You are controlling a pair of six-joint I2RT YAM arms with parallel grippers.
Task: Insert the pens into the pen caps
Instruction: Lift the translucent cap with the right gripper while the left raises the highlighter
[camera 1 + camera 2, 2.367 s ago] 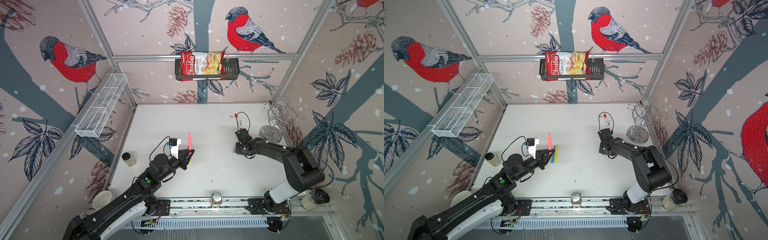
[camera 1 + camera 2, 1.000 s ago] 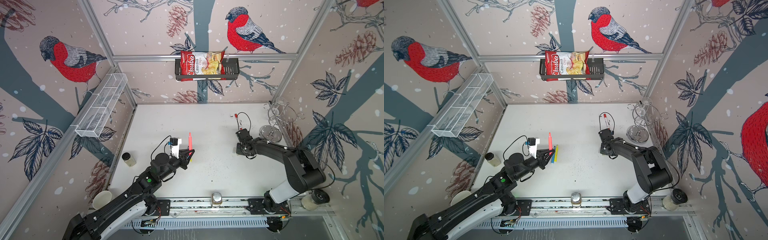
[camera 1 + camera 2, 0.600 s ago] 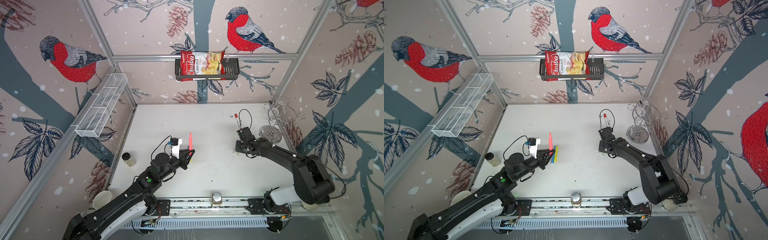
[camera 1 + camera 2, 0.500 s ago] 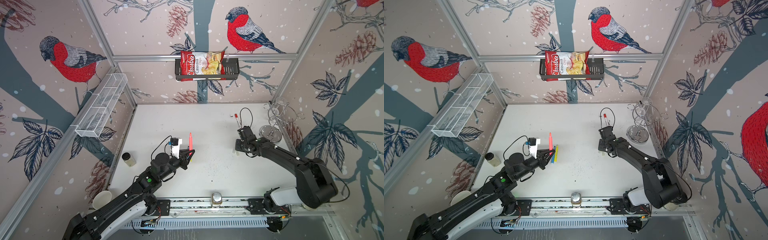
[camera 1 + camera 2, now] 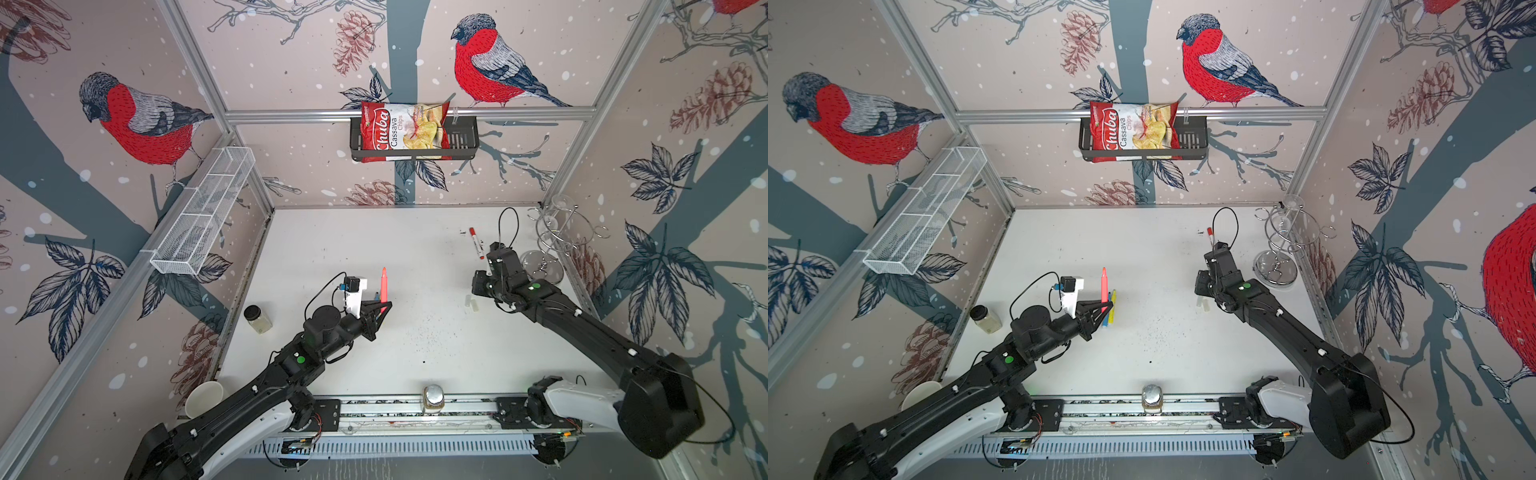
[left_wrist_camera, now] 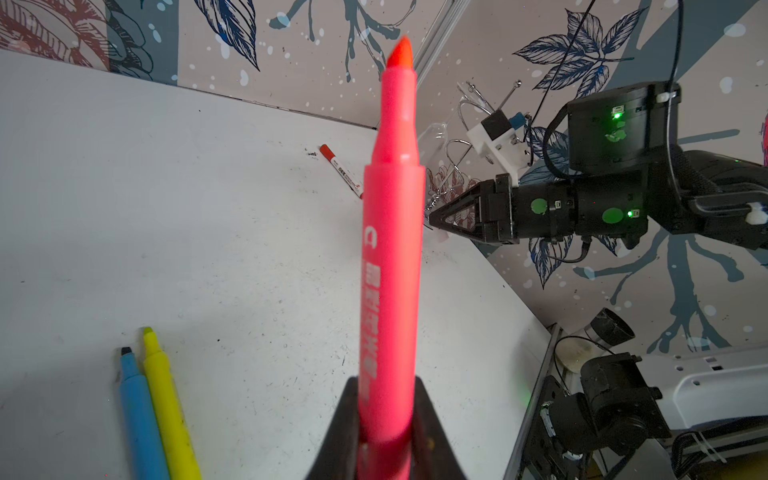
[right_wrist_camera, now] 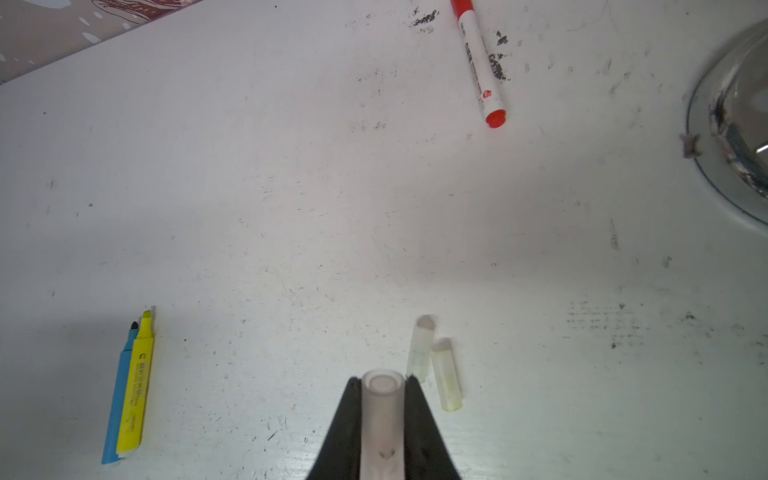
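Note:
My left gripper [image 5: 381, 306] [image 6: 384, 415] is shut on the lower end of the pink-red pen [image 5: 383, 284] [image 6: 392, 249], which is bare-tipped and held above the table. The blue pen [image 6: 139, 411] and yellow pen [image 6: 166, 399] lie side by side just beside it. My right gripper [image 5: 475, 286] [image 7: 382, 386] is shut on a translucent pen cap [image 7: 382, 399], open end forward. Two more translucent pen caps [image 7: 419, 349] [image 7: 446, 378] lie on the table just past its fingers. A white-barrelled pen [image 5: 476, 243] [image 7: 478, 62] with red ends lies at the back right.
A wire glass rack [image 5: 552, 232] with a glass [image 5: 540, 266] on it stands close behind the right gripper. A small jar [image 5: 257, 319] sits at the left edge, another jar [image 5: 432, 399] on the front rail, and a paper cup [image 5: 203, 399] at the front left.
The right arm has swung its elbow outward to the right, and its gripper with the cap has shifted slightly towards the back. The left arm and the pink-red pen have stayed still.

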